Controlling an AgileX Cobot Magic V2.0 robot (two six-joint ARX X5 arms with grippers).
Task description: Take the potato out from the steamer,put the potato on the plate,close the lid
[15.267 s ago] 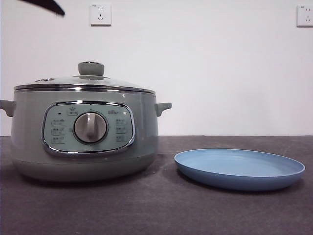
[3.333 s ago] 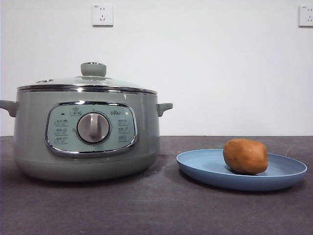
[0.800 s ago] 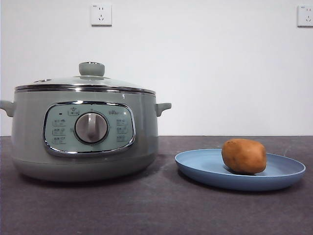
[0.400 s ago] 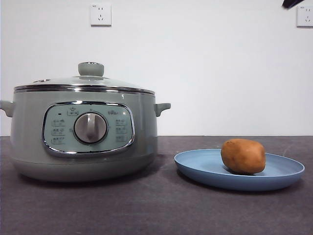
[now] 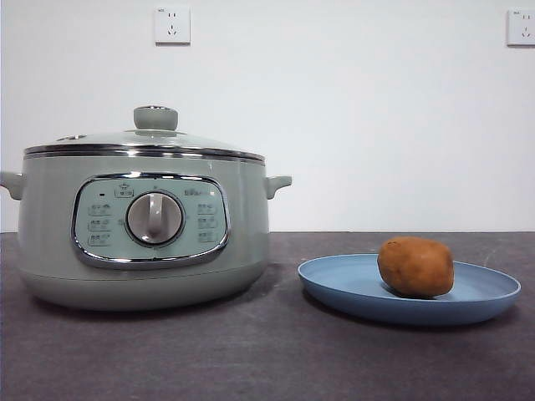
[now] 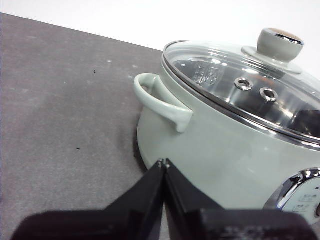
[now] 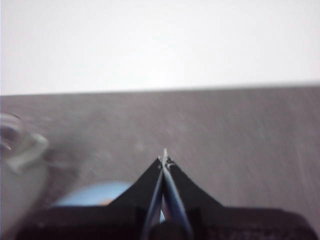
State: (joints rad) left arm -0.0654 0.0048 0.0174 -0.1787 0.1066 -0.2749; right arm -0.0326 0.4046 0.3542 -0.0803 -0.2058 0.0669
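Observation:
The orange-brown potato (image 5: 415, 266) lies on the blue plate (image 5: 351, 288) at the right of the table. The sage-green steamer (image 5: 142, 251) stands at the left with the glass lid (image 5: 142, 139) on it, knob (image 5: 155, 118) up. My left gripper (image 6: 164, 163) is shut and empty, beside the steamer's side handle (image 6: 160, 100); the lid (image 6: 250, 90) also shows there. My right gripper (image 7: 164, 159) is shut and empty, above the table with the plate's edge (image 7: 95, 196) below it. Neither gripper shows in the front view.
Dark grey table top (image 5: 267, 359) runs in front of pot and plate. White wall behind with two sockets (image 5: 172, 25). The steamer's handle (image 7: 25, 147) shows blurred in the right wrist view.
A black gripper tip at the top right corner half a second ago has left the front view. The potato has been put on the plate; the plate, steamer and lid have not moved.

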